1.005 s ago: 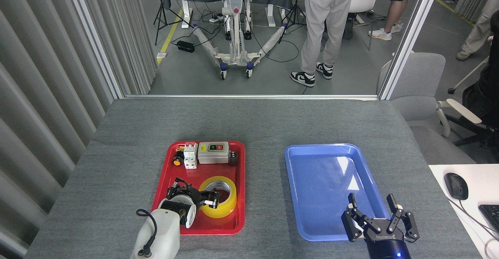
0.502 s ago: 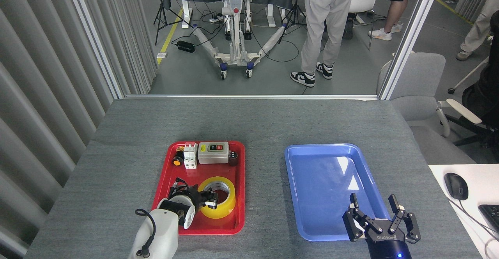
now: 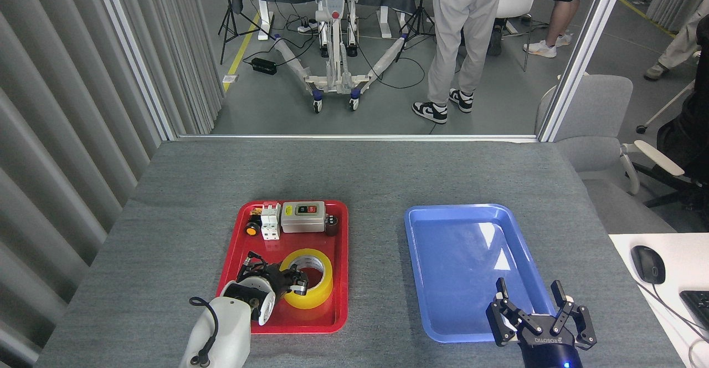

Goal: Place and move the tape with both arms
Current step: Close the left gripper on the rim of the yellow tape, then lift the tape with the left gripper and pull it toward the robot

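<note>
Reaching into the red tray (image 3: 339, 257), my left fingers (image 3: 288, 282) close around the near-left rim of the tape (image 3: 317, 296), which lies flat in the tray's near half; my right fingers (image 3: 532, 301) hover spread open and empty-handed over the blue tray's (image 3: 443, 279) near corner

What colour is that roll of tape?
Translucent yellow, with a white printed core; the tape shows in the head view.

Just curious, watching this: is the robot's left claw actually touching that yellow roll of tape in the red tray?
Touching. In the head view, the left gripper has a fingertip reaching over the tape rim into its hollow core, with no gap visible.
</note>
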`<state>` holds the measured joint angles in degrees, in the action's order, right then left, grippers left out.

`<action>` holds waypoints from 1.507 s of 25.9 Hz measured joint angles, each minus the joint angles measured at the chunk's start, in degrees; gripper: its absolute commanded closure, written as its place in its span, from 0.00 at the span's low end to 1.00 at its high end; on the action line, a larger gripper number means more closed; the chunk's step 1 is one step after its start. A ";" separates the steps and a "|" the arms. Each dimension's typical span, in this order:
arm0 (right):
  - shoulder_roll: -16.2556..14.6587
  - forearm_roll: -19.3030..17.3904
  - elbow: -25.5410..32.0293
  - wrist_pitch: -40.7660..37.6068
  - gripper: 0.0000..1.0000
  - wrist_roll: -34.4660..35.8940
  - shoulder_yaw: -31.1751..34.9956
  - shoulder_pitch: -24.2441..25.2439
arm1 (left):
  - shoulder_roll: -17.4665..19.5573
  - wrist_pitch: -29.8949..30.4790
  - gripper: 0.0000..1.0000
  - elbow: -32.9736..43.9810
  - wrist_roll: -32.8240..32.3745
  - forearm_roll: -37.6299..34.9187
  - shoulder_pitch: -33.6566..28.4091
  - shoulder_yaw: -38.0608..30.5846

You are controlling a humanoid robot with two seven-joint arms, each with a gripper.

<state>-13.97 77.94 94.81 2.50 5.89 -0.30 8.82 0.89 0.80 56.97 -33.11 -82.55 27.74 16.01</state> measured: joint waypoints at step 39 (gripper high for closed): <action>-7.72 -33.06 -3.40 -32.27 0.00 -5.51 1.28 -3.22 | -1.13 17.08 1.00 19.07 -19.69 60.62 -16.25 -16.06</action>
<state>-21.69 44.88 91.41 -29.77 0.38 0.99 5.60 -0.24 17.88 76.04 -52.81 -21.92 11.48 -0.05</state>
